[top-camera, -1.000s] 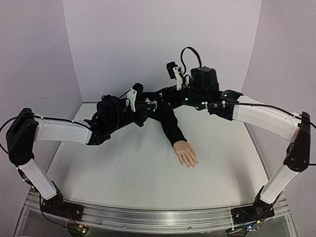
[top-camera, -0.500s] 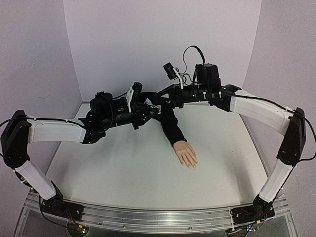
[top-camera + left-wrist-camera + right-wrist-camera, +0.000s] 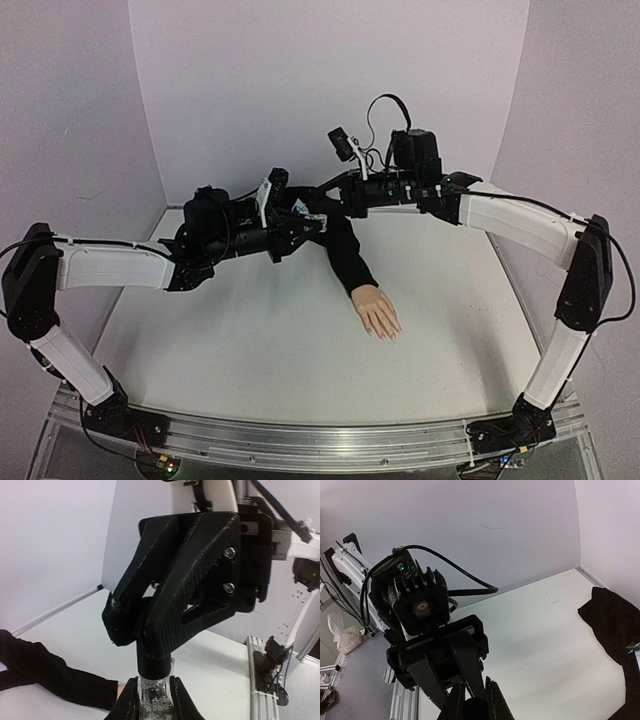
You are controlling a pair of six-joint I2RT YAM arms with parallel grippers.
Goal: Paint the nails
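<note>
My left claw [image 3: 154,702] clenches the small clear bottle [image 3: 154,690]; my right claw [image 3: 474,700] pinches its black cap [image 3: 154,664]. Both hang above the white table [image 3: 250,340], between pale lilac walls [image 3: 300,90]. The nails [image 3: 386,335] lie mid-table, on a mannequin hand.

From above I cannot read the nails [image 3: 390,335], too small, and the clear bottle [image 3: 154,700], probably glittery, is cut off below.

light: even, diffuse — soft shadows | focus: nearest parts slightly blurred | edges: wrist views bowed
</note>
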